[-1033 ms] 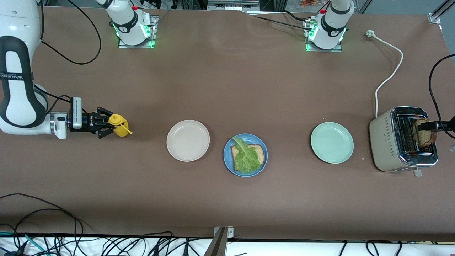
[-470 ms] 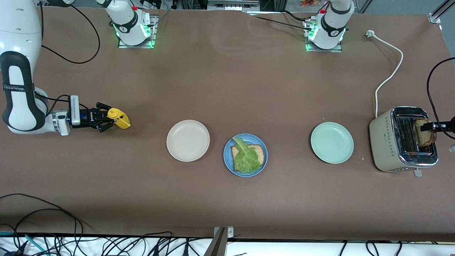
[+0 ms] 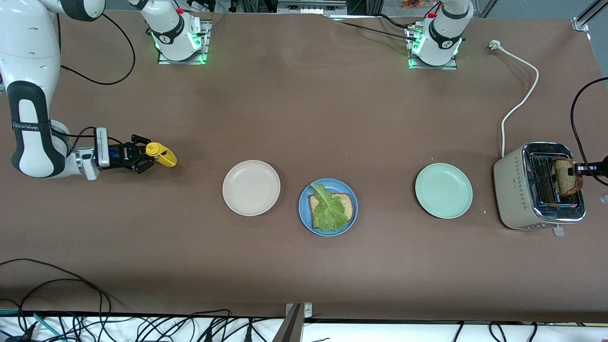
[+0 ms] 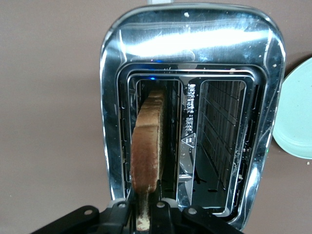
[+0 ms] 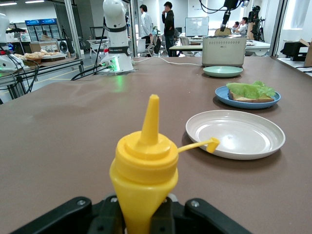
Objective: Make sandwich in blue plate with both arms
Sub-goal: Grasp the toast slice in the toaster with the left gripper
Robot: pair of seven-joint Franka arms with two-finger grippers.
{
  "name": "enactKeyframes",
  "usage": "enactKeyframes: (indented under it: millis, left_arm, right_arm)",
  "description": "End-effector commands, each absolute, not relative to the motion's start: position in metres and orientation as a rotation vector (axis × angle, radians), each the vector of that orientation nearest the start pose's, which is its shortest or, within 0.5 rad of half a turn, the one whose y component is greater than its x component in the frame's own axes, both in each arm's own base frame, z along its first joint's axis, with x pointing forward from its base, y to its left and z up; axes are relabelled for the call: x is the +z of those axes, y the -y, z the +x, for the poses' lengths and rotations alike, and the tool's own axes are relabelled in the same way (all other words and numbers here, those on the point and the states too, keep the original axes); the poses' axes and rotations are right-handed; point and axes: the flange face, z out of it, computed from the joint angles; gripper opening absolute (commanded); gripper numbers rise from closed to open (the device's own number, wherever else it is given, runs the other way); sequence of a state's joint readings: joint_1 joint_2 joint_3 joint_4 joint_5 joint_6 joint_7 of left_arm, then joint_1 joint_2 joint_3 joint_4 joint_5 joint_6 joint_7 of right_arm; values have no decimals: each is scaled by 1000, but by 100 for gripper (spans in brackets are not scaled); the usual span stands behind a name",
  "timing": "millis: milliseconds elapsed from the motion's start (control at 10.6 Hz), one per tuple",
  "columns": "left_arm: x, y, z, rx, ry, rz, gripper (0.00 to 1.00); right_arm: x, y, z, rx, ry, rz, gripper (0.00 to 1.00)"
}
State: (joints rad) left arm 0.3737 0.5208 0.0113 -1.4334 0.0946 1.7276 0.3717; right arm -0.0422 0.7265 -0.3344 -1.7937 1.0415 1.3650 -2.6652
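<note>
Down comes the bottle (image 3: 161,156) at the right arm's end of the table (image 3: 304,118), still held roughly upright, and the left gripper (image 3: 580,167) has clamped shut on the toast (image 3: 566,176) it was only straddling before

Biggest first: the right arm (image 3: 28,95) reaches in from its end, its gripper (image 3: 142,158) closed tight round the yellow bottle, nozzle pointing up, held in the air over bare table

Over at the left arm's end sits the toaster (image 3: 539,186), cord (image 3: 520,95) trailing up toward the bases; the left gripper hangs over its outer slot, jaws pinched on the top edge of the brown slice, which stands upright and still partly down in the slot

Three plates in a row across the middle: beige plate (image 3: 251,187) toward the right arm, green plate (image 3: 443,190) toward the toaster, and the blue plate (image 3: 328,207) between them, slightly nearer the camera

On the blue plate lies one slice of bread (image 3: 349,205) with the lettuce (image 3: 327,209) spread on top, no second slice on it yet, well apart from both grippers
</note>
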Motion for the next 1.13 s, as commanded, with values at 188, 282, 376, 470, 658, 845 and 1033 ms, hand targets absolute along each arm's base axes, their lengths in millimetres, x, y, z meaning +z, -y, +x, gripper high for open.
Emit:
enactKeyframes:
  millis: [188, 282, 376, 470, 658, 845, 1033]
  left_arm:
    - [423, -261, 619, 335, -65, -3121, 0]
    - [442, -261, 614, 311, -79, -3118, 0]
    - [463, -257, 607, 302, -80, -3116, 0]
    - [485, -252, 601, 285, -85, -3114, 0]
    - [521, -237, 592, 247, -104, -3105, 0]
    - [544, -217, 591, 200, -156, -3089, 0]
    - [553, -205, 591, 188, -187, -3083, 0]
  right_arm:
    - [154, 102, 548, -857, 1530, -1222, 23]
    - [153, 102, 548, -855, 1528, -1223, 37]
    - [153, 102, 548, -851, 1523, -1227, 53]
    - [151, 102, 548, -847, 1519, -1230, 55]
    - [149, 105, 547, -842, 1516, -1237, 63]
    - [146, 118, 543, -834, 1511, -1266, 94]
    - [146, 135, 541, -826, 1519, -1297, 100]
